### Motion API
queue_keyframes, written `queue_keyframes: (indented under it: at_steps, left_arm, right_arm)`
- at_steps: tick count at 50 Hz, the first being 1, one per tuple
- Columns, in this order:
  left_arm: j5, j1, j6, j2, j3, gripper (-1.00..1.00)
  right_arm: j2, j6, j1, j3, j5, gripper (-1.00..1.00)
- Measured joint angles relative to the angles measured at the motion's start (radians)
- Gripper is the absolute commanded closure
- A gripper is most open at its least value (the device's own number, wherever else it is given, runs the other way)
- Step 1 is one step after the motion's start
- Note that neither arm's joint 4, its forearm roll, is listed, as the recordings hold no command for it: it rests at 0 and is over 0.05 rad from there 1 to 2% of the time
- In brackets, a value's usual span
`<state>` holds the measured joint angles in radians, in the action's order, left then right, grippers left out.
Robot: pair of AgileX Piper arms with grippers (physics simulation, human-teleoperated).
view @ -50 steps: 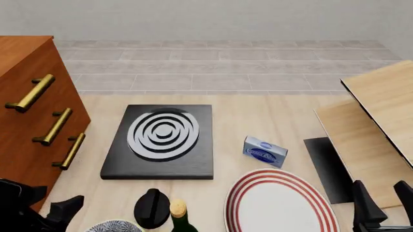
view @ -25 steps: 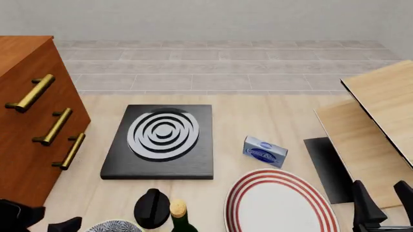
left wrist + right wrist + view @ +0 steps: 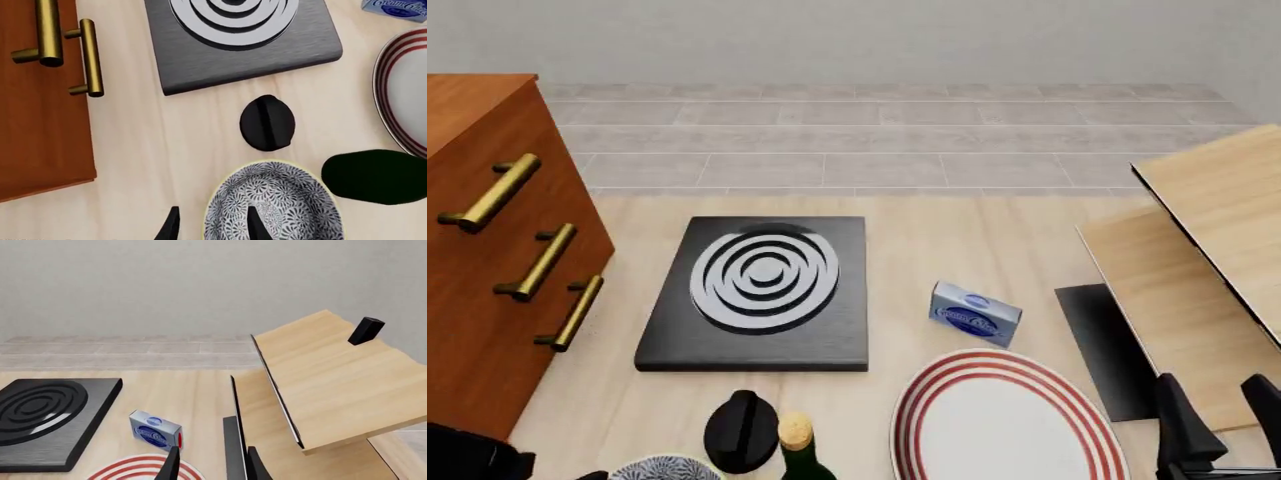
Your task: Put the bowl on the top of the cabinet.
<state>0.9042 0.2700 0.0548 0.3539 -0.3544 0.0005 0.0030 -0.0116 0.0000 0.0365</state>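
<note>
As the left gripper has been lowered to the bottom left corner of the front view, its spread fingers are set astride the bowl's rim, ready for grasping.

Only readable text: "Cream Che…" in white script on blue oval, on the small blue-white box at left wrist view's edge, cut off. Same box in front view: label blurred, illegible. Nothing else carries lettering.

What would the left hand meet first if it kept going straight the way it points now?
Most likely the bowl: the left hand is open, its fingertips astride the bowl's near rim. Depth is unclear, so the hand's height above the rim cannot be judged.
</note>
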Motion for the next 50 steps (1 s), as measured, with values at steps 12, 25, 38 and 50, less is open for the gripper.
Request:
queue_keyframes:
  at_steps: [12,25,38,50]
  left_arm:
    - [-0.016,0.008,0.022,-0.002,0.041,-1.00]
    - [-0.021,0.020,0.034,0.000,0.066,-1.00]
    - [-0.028,0.029,0.052,0.010,0.085,-1.00]
    - [-0.038,0.037,0.074,0.018,0.102,-1.00]
  right_arm:
    - [0.000,-0.001,0.000,0.000,0.000,-1.00]
    - [0.000,-0.004,0.000,0.000,0.000,-1.00]
    - [0.000,-0.004,0.000,0.000,0.000,-1.00]
    - [0.000,-0.003,-0.002,0.000,0.000,-1.00]
